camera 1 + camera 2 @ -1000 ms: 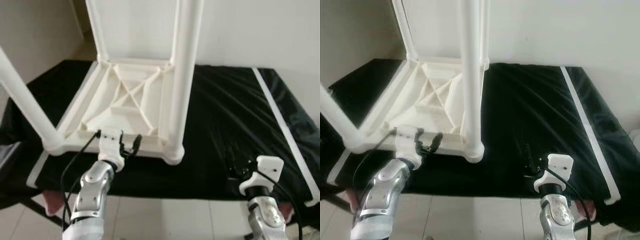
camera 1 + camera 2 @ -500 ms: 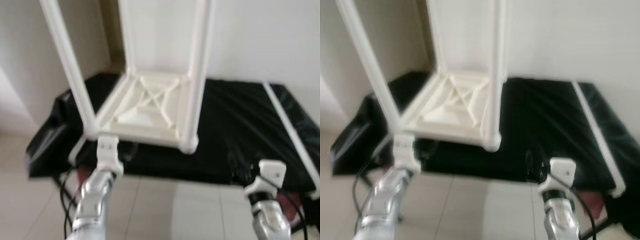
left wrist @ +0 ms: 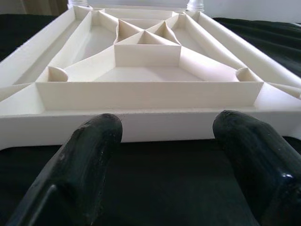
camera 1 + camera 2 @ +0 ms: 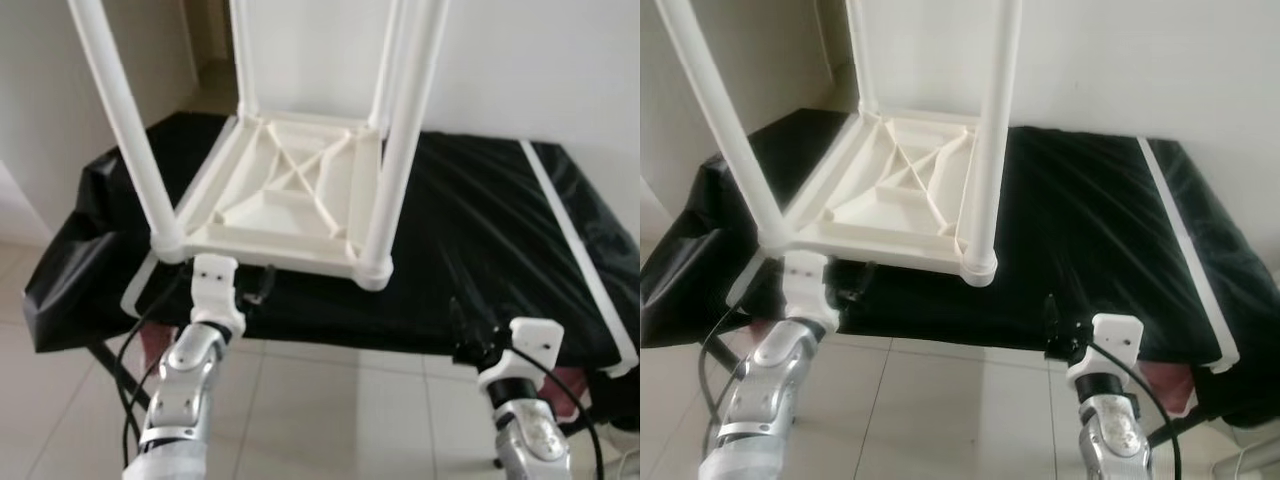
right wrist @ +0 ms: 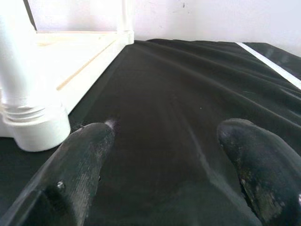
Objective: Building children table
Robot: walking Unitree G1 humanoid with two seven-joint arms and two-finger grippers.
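Left eye view: the upturned white children's table (image 4: 290, 200) lies on the black-covered surface (image 4: 480, 230), legs up; the left gripper (image 4: 262, 285) sits at its near edge, just ahead of the fingers.
Right eye view: the right gripper (image 4: 1052, 322) hovers at the surface's front edge, apart from the table.
Left wrist view: fingers (image 3: 80, 155) spread, released; the table's ribbed underside lies just beyond the tips (not touching).
Right wrist view: fingers (image 5: 84, 160) spread, released; a table leg (image 5: 28, 94) stands beside one finger.
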